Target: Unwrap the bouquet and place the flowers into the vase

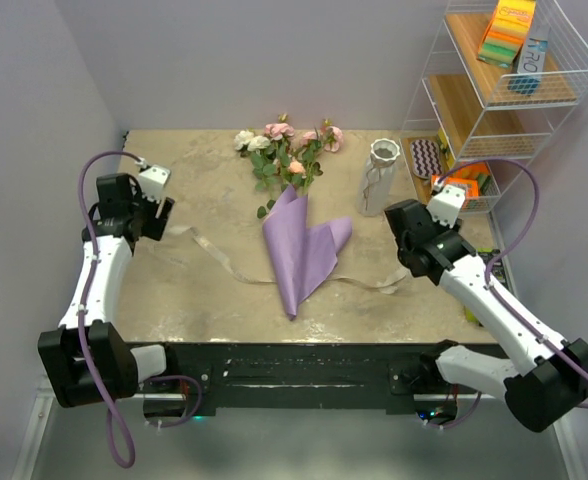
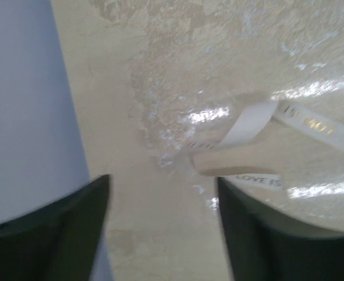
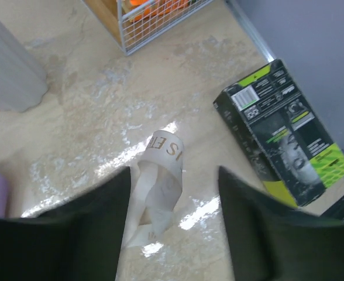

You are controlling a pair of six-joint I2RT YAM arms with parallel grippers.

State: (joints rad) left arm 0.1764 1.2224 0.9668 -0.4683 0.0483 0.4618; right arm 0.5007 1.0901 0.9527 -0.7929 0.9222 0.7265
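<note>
The bouquet lies mid-table: a lilac paper cone (image 1: 299, 245) with its tip toward me, and the flowers (image 1: 289, 150), pink, peach and white roses, spilling out at the far end. The white vase (image 1: 378, 178) stands upright to their right and also shows as the vase (image 3: 8, 64) in the right wrist view. The cream ribbon (image 1: 214, 255) lies loose across the table under the cone. My left gripper (image 2: 163, 187) is open over bare table, with the ribbon end (image 2: 248, 126) just beyond its right finger. My right gripper (image 3: 173, 175) is open over a curled ribbon end (image 3: 160, 187), not pinching it.
A white wire rack (image 1: 494, 90) with sponges and boxes stands at the back right. A black and green box (image 3: 283, 129) lies flat to the right of my right gripper. A wall (image 2: 26, 105) runs close along my left gripper's left side.
</note>
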